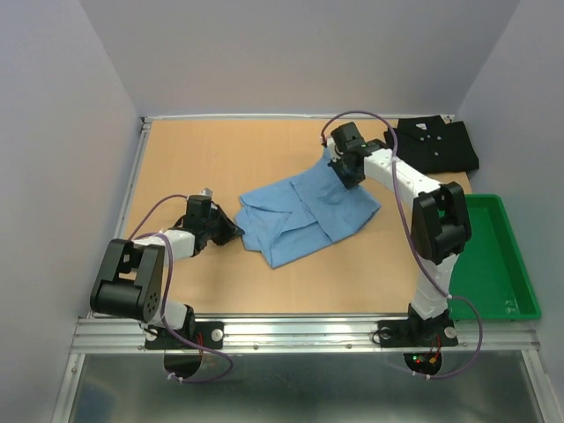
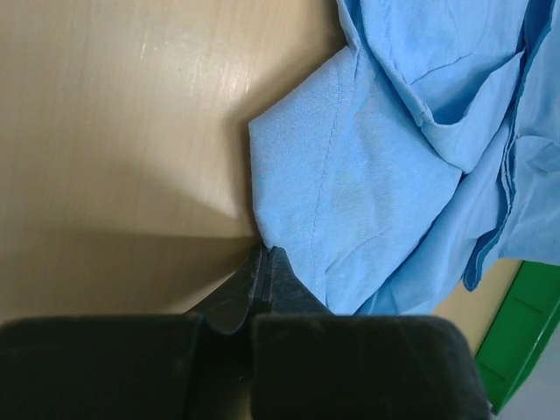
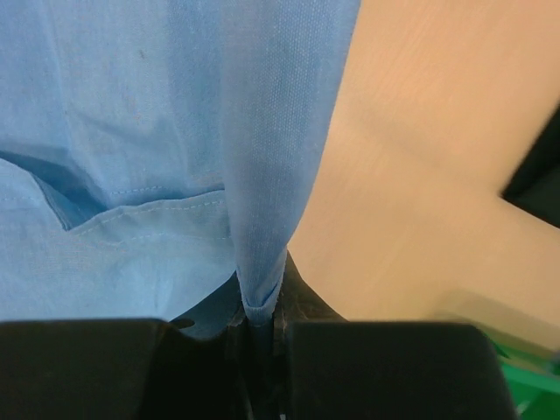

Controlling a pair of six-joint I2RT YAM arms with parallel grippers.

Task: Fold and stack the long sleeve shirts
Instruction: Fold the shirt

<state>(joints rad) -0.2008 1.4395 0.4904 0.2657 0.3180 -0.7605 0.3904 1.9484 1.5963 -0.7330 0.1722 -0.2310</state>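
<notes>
Overhead view of a wooden table with two robot arms mounted at its near edge. A light blue shirt lies crumpled and partly folded near the middle of the table. A black shirt with small white buttons lies folded in the far right corner, well apart from the blue one. A green tray sits along the right edge of the table, just in front of the black shirt.

The left arm reaches low across the table. The left hand is at the near left edge of the light blue shirt. In the left wrist view, the left hand has its two dark fingers pressed fully together, with no gap between them. Their tips meet the corner of the light blue shirt where it lies on the table. Whether any cloth is caught between them cannot be told. A strip of the green tray shows at the lower right of that view.

The right arm stretches over the far side of the blue shirt, with the right hand at the shirt's far edge. In the right wrist view, the right hand is closed on a narrow fold of the light blue shirt, which runs straight down between the fingers. Bare table lies to the right of the fold. A blurred dark shape at that view's right edge may be the black shirt, and a corner of the green tray shows at the bottom right.
</notes>
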